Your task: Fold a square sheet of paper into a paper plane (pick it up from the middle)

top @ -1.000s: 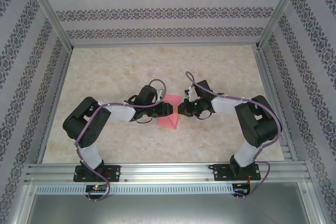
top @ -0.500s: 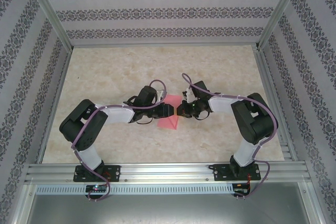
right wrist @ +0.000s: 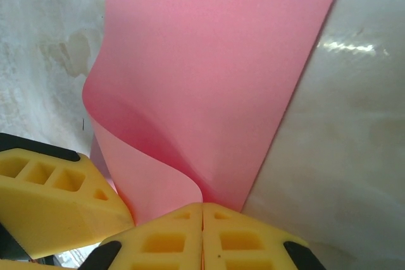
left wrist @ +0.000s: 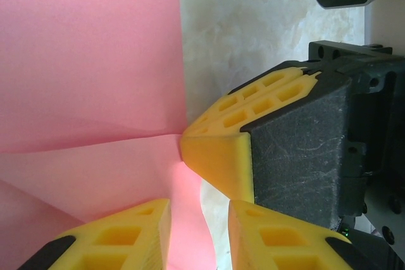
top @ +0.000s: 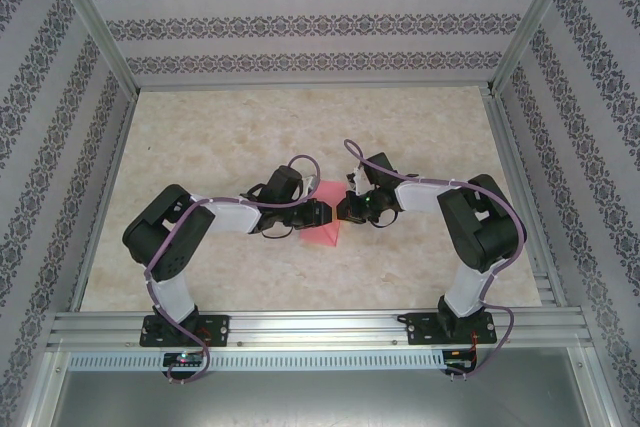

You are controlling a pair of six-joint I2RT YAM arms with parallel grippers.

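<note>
The square sheet of paper point(top: 322, 231) is pink-red and lies mid-table between the two gripper heads. In the right wrist view the paper point(right wrist: 215, 61) curls up from the table, and the curled edge runs into the tips of my right gripper point(right wrist: 202, 205), which is shut on it. My left gripper point(left wrist: 199, 212) stands open, its yellow fingers astride the paper's point(left wrist: 88, 61) edge with a gap between them. The right gripper's fingers point(left wrist: 218, 156) meet the sheet where a crease starts. From above, my left gripper point(top: 320, 214) and right gripper point(top: 345, 209) nearly touch.
The marble-look table point(top: 300, 127) stretches wide behind and beside the arms. Patterned walls close in the back and both sides. An aluminium rail point(top: 320, 327) carrying the arm bases runs along the near edge.
The left arm's elbow swung out and back, and its gripper edged slightly right and closed a little. The right gripper moved a little left. The paper stayed in place.
</note>
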